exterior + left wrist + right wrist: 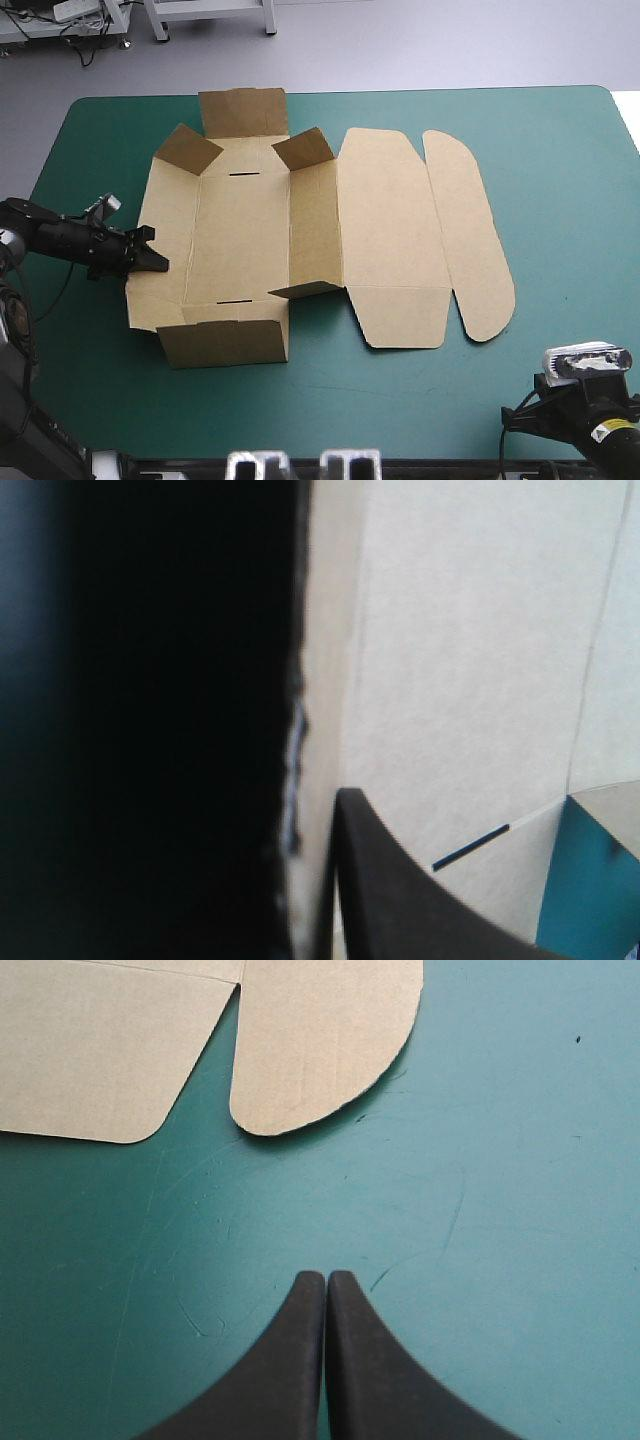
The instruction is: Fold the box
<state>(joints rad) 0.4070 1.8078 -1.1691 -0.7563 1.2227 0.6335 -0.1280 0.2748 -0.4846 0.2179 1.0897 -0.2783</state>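
The brown box (240, 235) lies open in the middle of the table, its far end wall (243, 112) and near end wall (225, 343) raised, small corner flaps standing. Its lid (390, 230) and rounded tuck flap (470, 240) lie flat to the right. My left gripper (152, 262) is at the box's left side panel, shut on that edge; in the left wrist view one black finger (400, 900) lies over the board (470, 660), and the other is lost in dark blur. My right gripper (327, 1278) is shut and empty over the teal-green cover, short of the rounded flap (320, 1040).
Bare teal-green cover (520, 380) surrounds the box on the right and near sides. A slot (470, 847) in the board shows just ahead of the left finger. The table's left edge (45, 160) is close behind the left arm.
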